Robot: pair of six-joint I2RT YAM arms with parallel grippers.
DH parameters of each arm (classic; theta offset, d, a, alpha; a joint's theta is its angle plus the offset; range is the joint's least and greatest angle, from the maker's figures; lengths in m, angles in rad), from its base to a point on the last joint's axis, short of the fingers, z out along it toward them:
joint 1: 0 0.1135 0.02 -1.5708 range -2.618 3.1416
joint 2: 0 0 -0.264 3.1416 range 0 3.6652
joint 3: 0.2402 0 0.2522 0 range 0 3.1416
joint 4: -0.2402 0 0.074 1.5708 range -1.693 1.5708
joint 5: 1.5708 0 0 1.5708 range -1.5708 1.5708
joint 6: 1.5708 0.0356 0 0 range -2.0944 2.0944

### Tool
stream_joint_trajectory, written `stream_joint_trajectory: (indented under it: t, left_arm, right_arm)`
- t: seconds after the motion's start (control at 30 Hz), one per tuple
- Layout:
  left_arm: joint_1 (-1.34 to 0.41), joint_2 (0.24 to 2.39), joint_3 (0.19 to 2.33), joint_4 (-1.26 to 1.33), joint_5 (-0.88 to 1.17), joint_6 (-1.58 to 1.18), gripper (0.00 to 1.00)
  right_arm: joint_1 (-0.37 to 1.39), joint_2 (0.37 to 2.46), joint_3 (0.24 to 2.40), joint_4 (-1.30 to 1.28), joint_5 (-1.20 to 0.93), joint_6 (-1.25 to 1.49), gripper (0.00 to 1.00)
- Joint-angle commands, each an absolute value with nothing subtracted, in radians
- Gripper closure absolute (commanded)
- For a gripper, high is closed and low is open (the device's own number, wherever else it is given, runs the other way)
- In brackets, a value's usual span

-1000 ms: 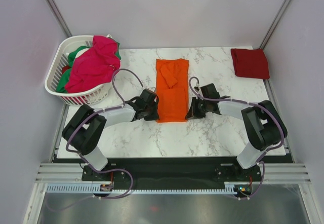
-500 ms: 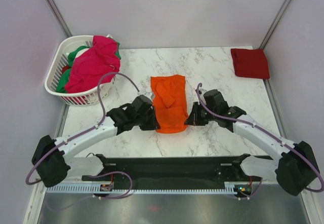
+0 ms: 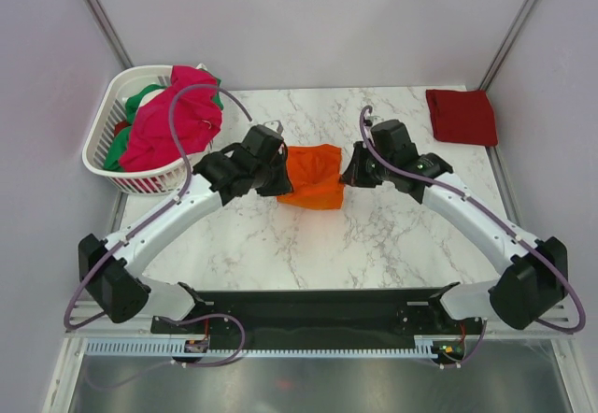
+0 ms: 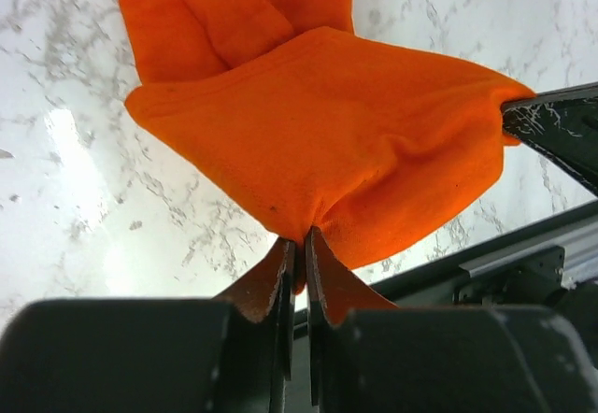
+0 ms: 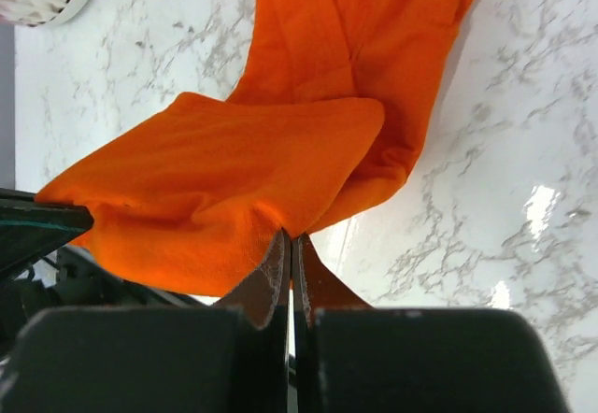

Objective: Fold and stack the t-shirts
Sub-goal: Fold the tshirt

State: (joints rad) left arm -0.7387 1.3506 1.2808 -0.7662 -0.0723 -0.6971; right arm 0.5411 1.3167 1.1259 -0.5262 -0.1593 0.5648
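Four t-shirts [image 3: 313,178] [image 3: 462,116] [image 3: 173,119] [image 3: 140,100], one basket [image 3: 140,181], two grippers [image 3: 282,181] [image 3: 348,178], one table [image 3: 392,235].

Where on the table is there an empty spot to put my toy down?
The table is bare along its near edge, in front of the orange t-shirt, and at the back between the white basket and the dark red t-shirt. The middle is crowded: left gripper and right gripper both pinch the orange one.

Overhead, two wrist close-ups: orange t-shirt [image 3: 313,175]
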Motion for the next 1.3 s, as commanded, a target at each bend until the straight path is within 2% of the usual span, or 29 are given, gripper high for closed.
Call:
stream_joint_trajectory:
  t: [0.0,0.7,0.77,0.8,0.83,0.87,0.9,0.93,0.97,1.0,1.1,1.17,1.27]
  left_arm:
    - [-0.677,1.423,1.399,-0.799,-0.097,-0.586,0.87]
    - [-0.459,1.963,1.824,-0.808,0.057,-0.459,0.86]
    - [-0.439,2.040,1.867,-0.810,0.077,-0.454,0.86]
    - [-0.431,2.074,1.922,-0.813,0.081,-0.451,0.80]
    - [-0.422,2.109,1.960,-0.813,0.100,-0.437,0.72]
    - [-0.402,2.149,2.061,-0.815,0.109,-0.430,0.61]
    - [-0.388,2.251,2.122,-0.825,0.121,-0.426,0.47]
    - [-0.374,2.297,2.188,-0.853,0.145,-0.437,0.40]
    - [-0.358,2.351,2.256,-0.868,0.172,-0.445,0.35]
    - [-0.327,2.426,2.378,-0.876,0.199,-0.451,0.31]
    - [-0.282,2.453,2.483,-0.893,0.241,-0.495,0.27]
    - [-0.272,2.416,2.449,-0.893,0.215,-0.496,0.27]
    - [-0.282,2.288,2.331,-0.890,0.158,-0.469,0.30]
  right_arm:
    - [0.514,1.388,1.245,-0.540,-0.114,0.506,1.00]
    - [0.393,1.868,1.592,-0.535,-0.146,0.448,1.00]
    - [0.384,1.919,1.632,-0.535,-0.149,0.446,0.91]
    - [0.368,1.974,1.681,-0.537,-0.152,0.448,0.85]
    - [0.361,2.005,1.712,-0.537,-0.150,0.452,0.57]
    - [0.350,2.037,1.750,-0.537,-0.144,0.456,0.41]
    - [0.338,2.112,1.844,-0.544,-0.143,0.462,0.31]
    - [0.309,2.152,1.900,-0.546,-0.159,0.477,0.19]
    - [0.292,2.195,1.960,-0.554,-0.173,0.485,0.16]
    - [0.264,2.273,2.106,-0.599,-0.185,0.494,0.15]
    - [0.224,2.338,2.293,-0.637,-0.247,0.488,0.13]
    - [0.215,2.309,2.293,-0.635,-0.242,0.460,0.11]
    - [0.215,2.194,2.156,-0.595,-0.256,0.422,0.11]
